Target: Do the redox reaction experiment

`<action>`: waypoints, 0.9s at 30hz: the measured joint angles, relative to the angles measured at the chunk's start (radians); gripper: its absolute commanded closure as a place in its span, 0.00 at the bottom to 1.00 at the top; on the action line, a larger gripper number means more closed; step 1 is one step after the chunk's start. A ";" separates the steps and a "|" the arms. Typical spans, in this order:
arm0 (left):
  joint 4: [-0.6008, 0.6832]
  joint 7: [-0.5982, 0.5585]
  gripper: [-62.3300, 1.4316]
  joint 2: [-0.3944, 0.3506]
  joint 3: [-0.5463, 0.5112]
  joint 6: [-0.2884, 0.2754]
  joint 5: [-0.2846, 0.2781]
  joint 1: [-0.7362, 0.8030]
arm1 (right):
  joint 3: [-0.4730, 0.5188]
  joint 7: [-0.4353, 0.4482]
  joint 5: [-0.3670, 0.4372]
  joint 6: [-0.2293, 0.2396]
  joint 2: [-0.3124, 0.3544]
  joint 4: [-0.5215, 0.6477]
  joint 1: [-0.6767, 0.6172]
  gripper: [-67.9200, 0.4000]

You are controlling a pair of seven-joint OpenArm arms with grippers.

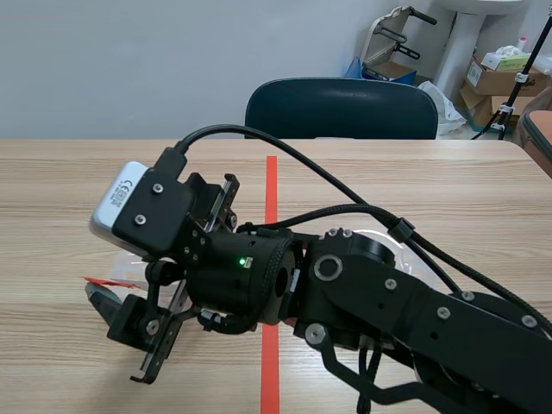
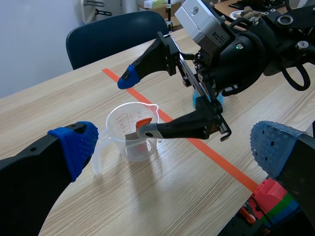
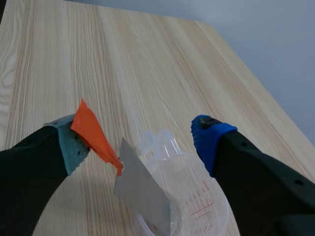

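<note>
Over the clear jug (image 2: 118, 133), right pincer (image 2: 138, 105) agape, arm (image 1: 431, 310) outstretched.

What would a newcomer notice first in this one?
The right gripper, fingers wide apart, hangs over a clear measuring cup. A grey strip with an orange end clings to one of its fingers and dips into the cup. The left gripper sits open close by.

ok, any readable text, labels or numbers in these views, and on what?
"CE": a mark on the silver side of the wrist camera; small, but it seems to read so.
Measuring cup: printed scale lines and figures, red in the right wrist view, too small to read.
Cardboard boxes behind the table: labels too blurred to read.
Orange-and-silver strip: no text visible.
</note>
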 measured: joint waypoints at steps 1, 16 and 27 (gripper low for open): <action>0.000 0.000 0.00 0.000 0.000 0.000 0.000 0.000 | 0.000 0.000 0.000 -0.010 0.000 0.000 0.000 0.50; 0.000 0.000 0.00 0.000 0.000 0.000 0.000 0.000 | 0.000 0.016 0.000 -0.037 0.003 0.000 0.000 0.98; 0.000 0.000 0.00 0.000 0.000 0.000 0.000 0.000 | 0.000 0.016 0.000 -0.037 0.003 0.000 0.000 0.98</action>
